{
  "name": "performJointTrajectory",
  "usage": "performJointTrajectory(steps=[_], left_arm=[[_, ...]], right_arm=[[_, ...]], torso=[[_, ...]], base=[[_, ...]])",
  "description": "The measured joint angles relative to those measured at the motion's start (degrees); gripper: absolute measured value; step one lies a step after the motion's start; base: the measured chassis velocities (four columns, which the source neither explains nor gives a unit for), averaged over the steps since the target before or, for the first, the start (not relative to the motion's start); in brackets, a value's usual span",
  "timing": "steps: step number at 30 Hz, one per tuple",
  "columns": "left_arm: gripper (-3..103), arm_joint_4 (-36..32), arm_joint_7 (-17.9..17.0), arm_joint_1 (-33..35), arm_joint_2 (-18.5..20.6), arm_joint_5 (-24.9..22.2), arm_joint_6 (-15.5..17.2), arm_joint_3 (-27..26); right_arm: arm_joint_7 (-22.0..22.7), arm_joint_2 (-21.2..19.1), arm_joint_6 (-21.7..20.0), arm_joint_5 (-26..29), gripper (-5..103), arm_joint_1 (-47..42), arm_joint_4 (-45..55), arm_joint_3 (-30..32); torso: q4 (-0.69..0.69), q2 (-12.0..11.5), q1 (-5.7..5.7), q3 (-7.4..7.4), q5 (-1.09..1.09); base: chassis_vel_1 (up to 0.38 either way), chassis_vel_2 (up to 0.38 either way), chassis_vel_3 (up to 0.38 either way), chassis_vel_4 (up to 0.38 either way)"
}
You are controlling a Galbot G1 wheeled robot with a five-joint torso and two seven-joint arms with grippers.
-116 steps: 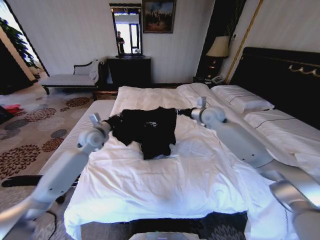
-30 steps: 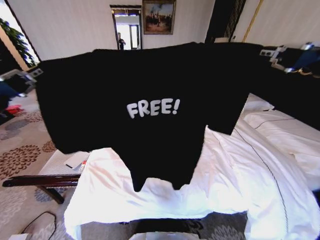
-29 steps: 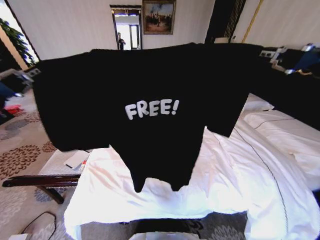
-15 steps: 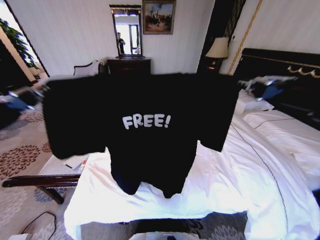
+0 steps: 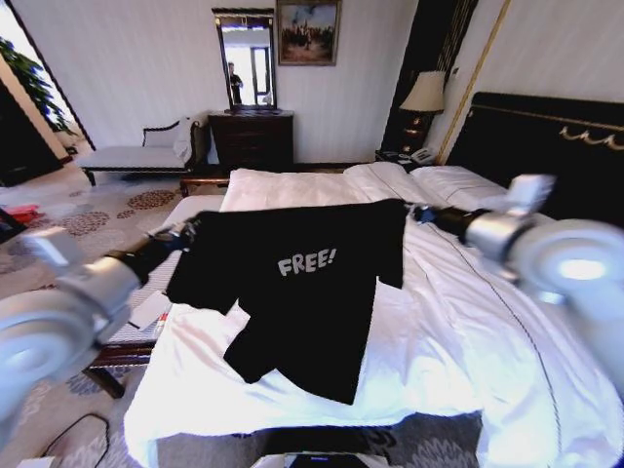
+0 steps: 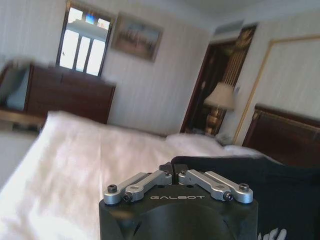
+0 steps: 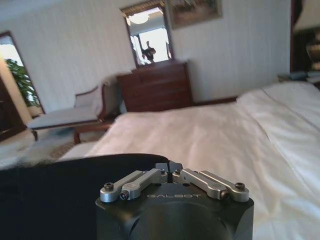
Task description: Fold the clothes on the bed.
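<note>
- Black T-shirt (image 5: 302,283) hangs in the air over the bed (image 5: 419,331), stretched between both grippers, "FREE!" print facing the robot.
- Top edge runs roughly level from left to right; the body hangs slanted, with the hem lowest toward the near side of the white duvet (image 5: 292,385) and looking close to it or touching.
- Left gripper (image 5: 185,232) is clamped on the shirt's left shoulder corner; in the left wrist view the fingers (image 6: 172,176) meet on the black cloth edge.
- Right gripper (image 5: 417,212) pinches the right shoulder corner; in the right wrist view the gripper (image 7: 170,169) is closed on the fabric.
- Step in hand, as I judge it: laying the shirt flat on the bed before folding.
- To do it well: keep both corners level and the top edge taut so the cloth doesn't sag or twist.
- Let the hem land first, then carry the shoulders toward the bed's far side so the body lays out smooth.
- Keep the grips firm until the shoulders rest on the duvet; releasing one early would bunch the shirt.
- Risk: the slanted hang may leave a crease or a sleeve folded under.
- Pose: both arms reach forward and spread wide, left arm over the bed's left edge, right arm over the pillow side.
</note>
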Motion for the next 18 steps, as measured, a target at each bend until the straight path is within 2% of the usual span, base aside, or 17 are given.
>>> performJointTrajectory(steps=[2,3,8,9,12,18], left_arm=[[0,5.5,0.4,-4.6,-2.2,2.1,0.0,6.8],[0,5.5,0.4,-4.6,-2.2,2.1,0.0,6.8],[0,18.0,2.8,-14.1,-7.7,7.5,-0.1,19.1],[0,18.0,2.8,-14.1,-7.7,7.5,-0.1,19.1],[0,24.6,4.1,-18.0,-11.5,10.3,-0.7,24.9],[0,34.2,6.0,-23.0,-16.6,14.0,-1.9,31.4]], right_arm=[[-1.9,2.6,0.8,-3.6,0,1.1,-4.6,-3.3],[-1.9,2.6,0.8,-3.6,0,1.1,-4.6,-3.3],[-6.1,8.0,2.5,-9.9,0,4.2,-14.5,-9.6],[-6.1,8.0,2.5,-9.9,0,4.2,-14.5,-9.6],[-8.9,10.9,4.3,-13.8,0,6.3,-21.9,-13.2],[-12.5,14.5,7.3,-19.7,0,8.5,-32.4,-16.6]], torso=[[-0.02,0.0,0.01,0.01,0.0],[-0.02,0.0,0.01,0.01,0.0],[-0.05,0.0,0.01,0.0,0.01],[-0.05,0.0,0.01,0.0,0.01],[0.0,0.0,0.0,0.0,0.0],[-0.05,0.0,0.01,0.0,0.03]], base=[[0.0,0.0,0.0,0.0],[0.0,0.0,0.0,0.0],[0.0,0.0,0.0,0.0],[0.0,0.0,0.0,0.0],[0.0,0.0,0.0,0.0],[0.0,0.0,0.0,0.0]])
